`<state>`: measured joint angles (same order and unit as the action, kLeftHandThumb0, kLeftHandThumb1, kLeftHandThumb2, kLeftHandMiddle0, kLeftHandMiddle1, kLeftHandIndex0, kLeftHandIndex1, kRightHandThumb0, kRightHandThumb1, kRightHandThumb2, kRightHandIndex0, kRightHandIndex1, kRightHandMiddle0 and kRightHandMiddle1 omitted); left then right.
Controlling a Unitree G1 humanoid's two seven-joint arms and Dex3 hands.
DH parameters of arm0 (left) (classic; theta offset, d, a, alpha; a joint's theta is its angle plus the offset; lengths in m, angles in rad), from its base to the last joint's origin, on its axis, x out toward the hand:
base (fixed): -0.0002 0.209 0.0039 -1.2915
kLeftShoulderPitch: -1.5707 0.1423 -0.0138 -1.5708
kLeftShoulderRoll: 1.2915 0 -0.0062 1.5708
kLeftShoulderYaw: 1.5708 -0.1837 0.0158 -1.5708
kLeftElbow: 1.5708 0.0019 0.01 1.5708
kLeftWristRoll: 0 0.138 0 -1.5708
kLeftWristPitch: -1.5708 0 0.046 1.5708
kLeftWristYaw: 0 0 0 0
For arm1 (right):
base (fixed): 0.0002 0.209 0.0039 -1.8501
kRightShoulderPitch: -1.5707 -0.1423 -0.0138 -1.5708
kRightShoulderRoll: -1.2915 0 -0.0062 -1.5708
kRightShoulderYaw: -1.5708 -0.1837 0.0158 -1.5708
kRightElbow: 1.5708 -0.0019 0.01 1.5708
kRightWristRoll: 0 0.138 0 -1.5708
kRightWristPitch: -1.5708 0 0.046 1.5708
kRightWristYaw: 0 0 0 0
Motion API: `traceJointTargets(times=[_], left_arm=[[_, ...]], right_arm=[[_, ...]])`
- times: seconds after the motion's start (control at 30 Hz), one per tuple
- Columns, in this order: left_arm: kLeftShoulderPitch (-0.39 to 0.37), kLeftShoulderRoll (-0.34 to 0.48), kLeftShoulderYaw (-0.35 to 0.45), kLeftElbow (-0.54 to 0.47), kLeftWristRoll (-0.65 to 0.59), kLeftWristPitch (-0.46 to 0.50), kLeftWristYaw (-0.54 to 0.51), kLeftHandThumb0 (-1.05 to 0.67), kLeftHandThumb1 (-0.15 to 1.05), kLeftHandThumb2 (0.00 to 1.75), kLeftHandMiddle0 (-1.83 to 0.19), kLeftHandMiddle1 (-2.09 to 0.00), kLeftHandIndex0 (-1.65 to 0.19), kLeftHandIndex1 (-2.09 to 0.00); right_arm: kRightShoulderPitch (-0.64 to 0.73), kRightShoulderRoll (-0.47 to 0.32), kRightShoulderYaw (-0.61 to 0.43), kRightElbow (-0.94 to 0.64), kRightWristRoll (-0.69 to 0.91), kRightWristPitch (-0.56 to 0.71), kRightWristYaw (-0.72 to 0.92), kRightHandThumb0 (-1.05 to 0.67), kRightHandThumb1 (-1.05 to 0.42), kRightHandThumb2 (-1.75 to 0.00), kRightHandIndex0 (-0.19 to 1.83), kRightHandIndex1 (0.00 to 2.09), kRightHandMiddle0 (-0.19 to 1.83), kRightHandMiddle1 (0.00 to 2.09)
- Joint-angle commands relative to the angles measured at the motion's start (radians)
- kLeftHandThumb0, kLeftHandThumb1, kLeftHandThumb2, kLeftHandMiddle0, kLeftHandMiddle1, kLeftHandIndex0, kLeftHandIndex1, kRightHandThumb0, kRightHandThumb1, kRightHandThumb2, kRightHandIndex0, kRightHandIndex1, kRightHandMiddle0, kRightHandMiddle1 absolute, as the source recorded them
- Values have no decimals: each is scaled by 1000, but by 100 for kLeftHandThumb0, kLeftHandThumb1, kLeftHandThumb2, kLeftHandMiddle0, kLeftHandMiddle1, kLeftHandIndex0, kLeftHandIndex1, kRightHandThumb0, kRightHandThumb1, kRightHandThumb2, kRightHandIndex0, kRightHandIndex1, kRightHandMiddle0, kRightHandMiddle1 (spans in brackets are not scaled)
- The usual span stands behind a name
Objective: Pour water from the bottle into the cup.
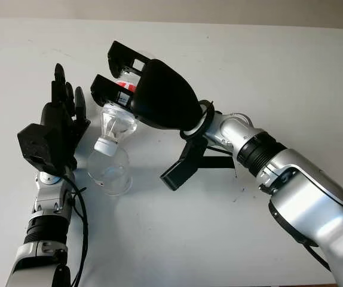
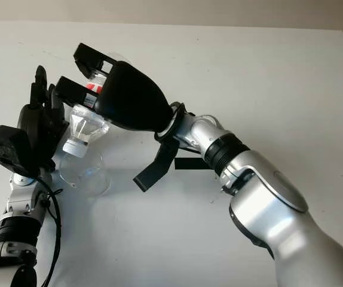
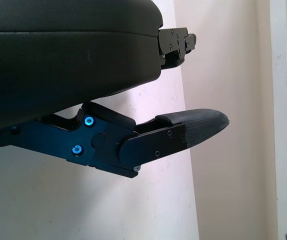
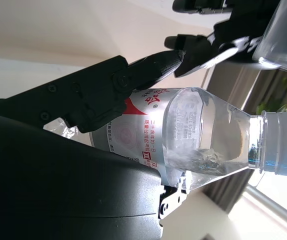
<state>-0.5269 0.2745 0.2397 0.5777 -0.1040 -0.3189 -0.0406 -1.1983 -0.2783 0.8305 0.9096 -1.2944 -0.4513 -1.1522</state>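
My right arm comes in from the lower right, elbow bent, forearm running up and to the left across the white table, and my right hand is turned over so its black shell faces up. Its fingers are curled around the clear water bottle, clamped on the labelled body where the red-and-white label shows between them; the thumb lies against the bottle. I hold the bottle tipped steeply, neck down and to the left, and its white cap is on the neck. The cap sits right over the mouth of the clear plastic cup, which stands upright on the table just beneath; I cannot tell whether cap and rim touch. A little water pools inside the bottle's shoulder, near the neck. My left hand is raised upright just beside the cup on its left, forearm rising from the bottom left edge, fingers pointing up and away from me. It is open and holds nothing, close to the cup but not gripping it.
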Motion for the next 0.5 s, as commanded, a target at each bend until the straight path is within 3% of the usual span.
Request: traceJointTargets(times=[0.0,0.47], left_arm=[[-10,-7,3,-4,-7,-4,2,-72,105,66,11,-6,14,-5],[-11,-12,1,-12,-11,-4,1,-73,105,65,10,-5,13,-6]], right_arm=[[-27,-12,10,-31,-10,13,-13,-38,-105,-18,117,209,92,209],[-18,-42,49,-81,-45,35,28,-44,-105,-8,115,209,78,209]])
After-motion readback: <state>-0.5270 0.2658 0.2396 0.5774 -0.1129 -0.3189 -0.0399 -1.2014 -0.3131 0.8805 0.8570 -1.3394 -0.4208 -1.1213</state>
